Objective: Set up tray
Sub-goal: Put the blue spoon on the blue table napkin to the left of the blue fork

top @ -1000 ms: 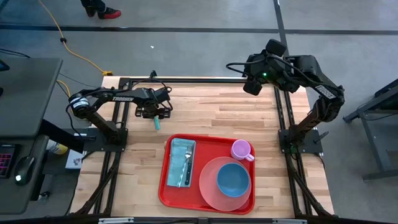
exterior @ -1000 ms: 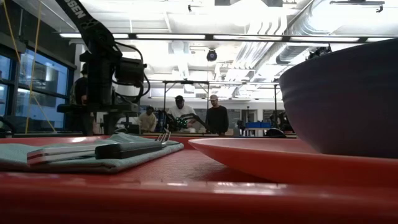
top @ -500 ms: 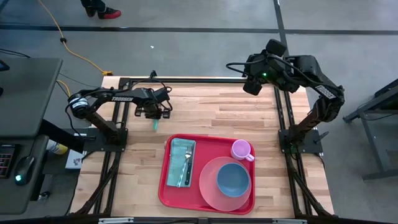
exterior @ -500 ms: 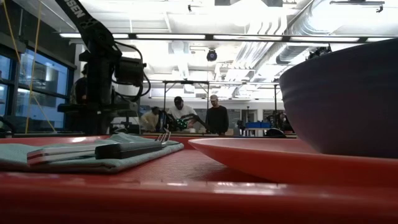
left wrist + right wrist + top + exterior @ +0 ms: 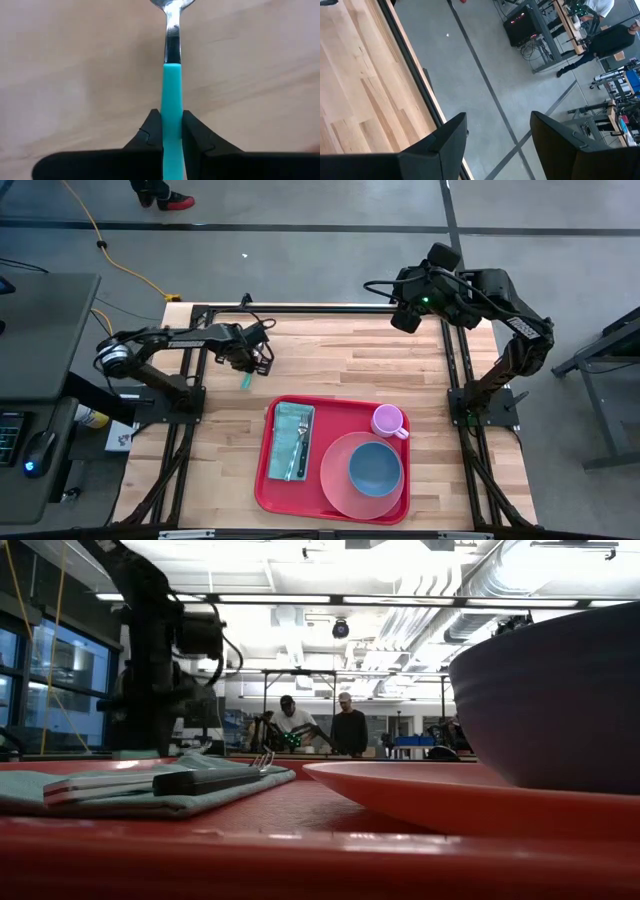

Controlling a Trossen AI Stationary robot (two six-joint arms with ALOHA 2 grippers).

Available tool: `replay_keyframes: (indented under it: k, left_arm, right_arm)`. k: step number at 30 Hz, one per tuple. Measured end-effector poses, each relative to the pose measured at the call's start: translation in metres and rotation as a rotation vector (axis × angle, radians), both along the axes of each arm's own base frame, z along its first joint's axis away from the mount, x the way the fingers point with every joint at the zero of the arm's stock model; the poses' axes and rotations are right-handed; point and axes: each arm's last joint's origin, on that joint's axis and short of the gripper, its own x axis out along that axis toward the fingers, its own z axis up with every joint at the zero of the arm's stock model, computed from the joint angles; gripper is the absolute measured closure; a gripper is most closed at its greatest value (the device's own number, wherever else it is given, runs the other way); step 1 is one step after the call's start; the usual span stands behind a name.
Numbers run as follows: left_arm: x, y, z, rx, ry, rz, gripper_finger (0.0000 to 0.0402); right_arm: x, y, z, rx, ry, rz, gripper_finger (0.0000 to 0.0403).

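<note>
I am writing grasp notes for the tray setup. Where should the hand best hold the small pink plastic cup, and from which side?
Probably the rim of the small pink plastic cup, from straight above. It stands upright, mouth open, on the large flat red plastic tray. Its handle points toward the tray's right edge, with the round salmon-pink plate close by, so a sideways approach looks crowded.

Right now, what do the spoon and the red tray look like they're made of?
The spoon, pinched in the left gripper above the wooden table, looks two-part: a matte teal handle, probably plastic, and a mirror-shiny neck, likely steel. The tray looks like smooth moulded plastic: even red colour, rounded corners, soft glossy reflections in the low view.
</note>
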Motion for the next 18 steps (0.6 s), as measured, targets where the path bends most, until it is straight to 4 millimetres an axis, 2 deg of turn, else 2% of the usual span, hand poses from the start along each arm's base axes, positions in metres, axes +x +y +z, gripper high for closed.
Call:
replay_keyframes:
  k: [9, 18]
  left_arm:
    - [-0.013, -0.017, 0.045, 0.068, -0.221, -0.147, 0.0347]
    - [-0.028, -0.051, 0.089, 0.093, -0.52, -0.287, 0.0347]
  right_arm:
    - [0.0, 0.0, 0.0, -0.006, 0.021, 0.017, 0.0204]
    - [0.0, 0.0, 0.0, -0.014, 0.039, 0.028, 0.0204]
